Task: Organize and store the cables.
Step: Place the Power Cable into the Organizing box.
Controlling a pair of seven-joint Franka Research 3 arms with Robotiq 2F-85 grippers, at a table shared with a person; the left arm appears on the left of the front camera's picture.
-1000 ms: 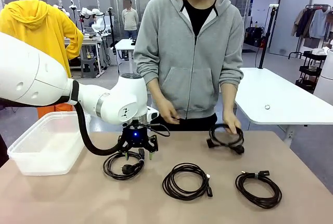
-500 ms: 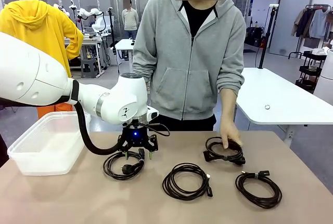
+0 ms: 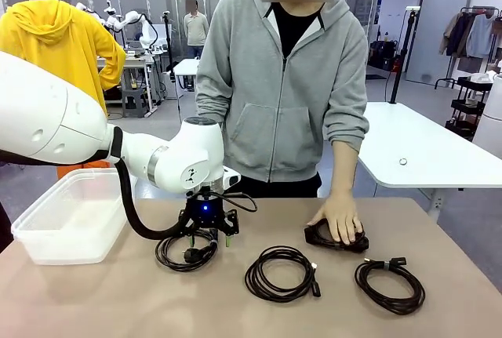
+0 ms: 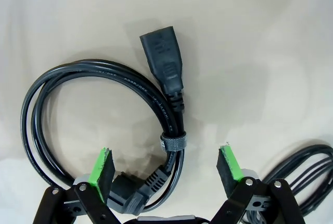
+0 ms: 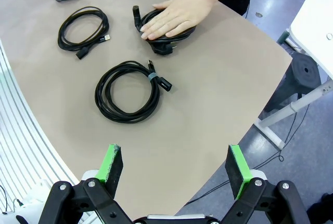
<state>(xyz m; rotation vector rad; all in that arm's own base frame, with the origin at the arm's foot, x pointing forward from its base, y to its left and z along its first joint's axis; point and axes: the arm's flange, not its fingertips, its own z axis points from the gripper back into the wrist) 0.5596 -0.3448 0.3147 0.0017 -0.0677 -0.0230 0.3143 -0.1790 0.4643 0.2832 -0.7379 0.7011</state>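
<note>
Left gripper stands open astride the cable. Its plug lies lengthwise, pointing to 12 o'clock. Bare table runs from 1 to 3 o'clock. Right gripper hangs open over the table edge, and a hand presses another coil at 12.

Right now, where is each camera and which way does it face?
Front: fixed between the arms, facing the person across the table; left arm, left gripper show.
Left wrist: straight down between its open pads onto the leftmost coil.
Right wrist: high, tilted down at the table; open right gripper at bottom.
Shared: front and right wrist show the person's hand on the far coil.
</note>
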